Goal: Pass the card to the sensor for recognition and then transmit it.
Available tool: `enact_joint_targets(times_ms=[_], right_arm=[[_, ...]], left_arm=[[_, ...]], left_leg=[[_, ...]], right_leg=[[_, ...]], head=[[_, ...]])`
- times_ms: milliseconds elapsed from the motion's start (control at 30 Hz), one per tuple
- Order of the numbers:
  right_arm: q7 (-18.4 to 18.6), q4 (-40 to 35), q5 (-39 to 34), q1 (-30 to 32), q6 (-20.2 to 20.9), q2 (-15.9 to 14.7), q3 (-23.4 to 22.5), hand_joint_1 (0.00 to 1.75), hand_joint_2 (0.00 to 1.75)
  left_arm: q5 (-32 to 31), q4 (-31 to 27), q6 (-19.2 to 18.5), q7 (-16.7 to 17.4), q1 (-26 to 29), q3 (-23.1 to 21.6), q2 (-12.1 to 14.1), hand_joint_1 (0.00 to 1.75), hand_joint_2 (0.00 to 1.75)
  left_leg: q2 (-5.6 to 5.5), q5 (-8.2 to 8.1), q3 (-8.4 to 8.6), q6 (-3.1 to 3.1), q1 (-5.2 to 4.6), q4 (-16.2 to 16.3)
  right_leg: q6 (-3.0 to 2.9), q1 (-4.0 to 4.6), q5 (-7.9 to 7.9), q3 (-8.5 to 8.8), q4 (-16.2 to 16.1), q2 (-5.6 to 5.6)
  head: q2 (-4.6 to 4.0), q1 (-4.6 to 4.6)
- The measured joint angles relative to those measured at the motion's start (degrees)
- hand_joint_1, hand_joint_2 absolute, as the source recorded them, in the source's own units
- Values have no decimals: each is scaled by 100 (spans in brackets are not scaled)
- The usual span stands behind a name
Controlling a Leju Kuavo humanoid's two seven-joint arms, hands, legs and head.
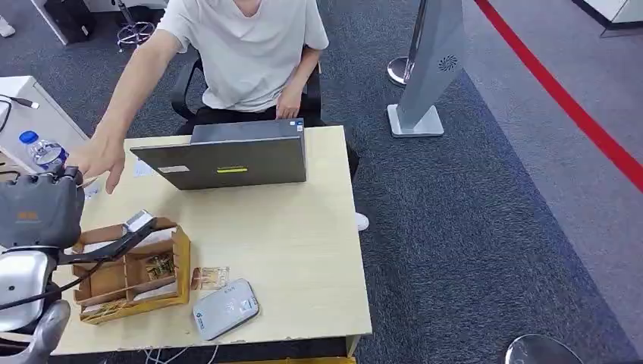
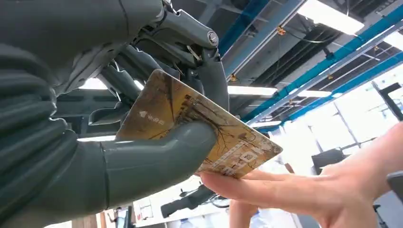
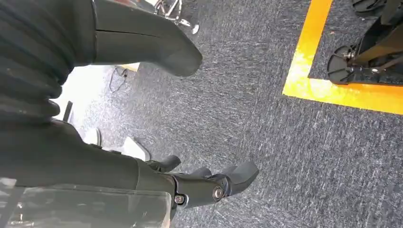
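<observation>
Left hand [image 2: 142, 137] pinching the card [image 2: 199, 128], a person's hand [image 2: 304, 190] touching its edge; right hand [image 3: 190, 142] empty, fingers [image 3: 237, 173] apart.

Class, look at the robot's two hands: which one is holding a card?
The left hand: it pinches the brown card, which a person's hand touches. The right hand hangs empty over carpet.

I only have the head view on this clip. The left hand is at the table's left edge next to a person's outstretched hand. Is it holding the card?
Observer: Yes. In the left wrist view the left hand pinches a yellowish card under its thumb.
Operator: Has the person taken hold of it?
Observer: The person's hand has fingertips under the card's free end.
Operator: And the right hand?
Observer: The right hand hangs over grey carpet, holding nothing.
</observation>
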Motion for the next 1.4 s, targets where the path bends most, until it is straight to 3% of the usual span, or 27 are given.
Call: enact_joint_targets(times_ms=[600,633,800,1100,1400], right_arm=[[0,0,0,0,4,-4,61,0,175],[0,0,0,0,4,-4,61,0,175],[0,0,0,-2,7,-7,72,0,175],[17,2,0,1,4,-15,127,0,175],[50,2,0,29,2,-65,210,0,175]], left_arm=[[0,170,26,-68,-73,0,-100,175,175],[0,173,31,-76,-73,0,-100,0,175],[0,183,89,-288,-71,9,-190,0,175],[0,181,116,-223,124,183,-245,0,175],[0,177,253,-439,1016,1624,-85,0,175]], left_leg=[[3,0,-2,0,0,0],[4,0,-2,0,0,0],[1,0,-4,0,0,0],[4,0,-4,0,0,-3],[11,-1,-4,-1,3,-6]], right_leg=[[0,0,0,-5,0,8],[0,0,0,-5,0,8],[0,0,0,-4,0,6],[-1,0,0,1,4,9],[-5,1,-4,-6,5,20]], head=[[0,0],[0,0],[0,0],[0,2],[0,0]])
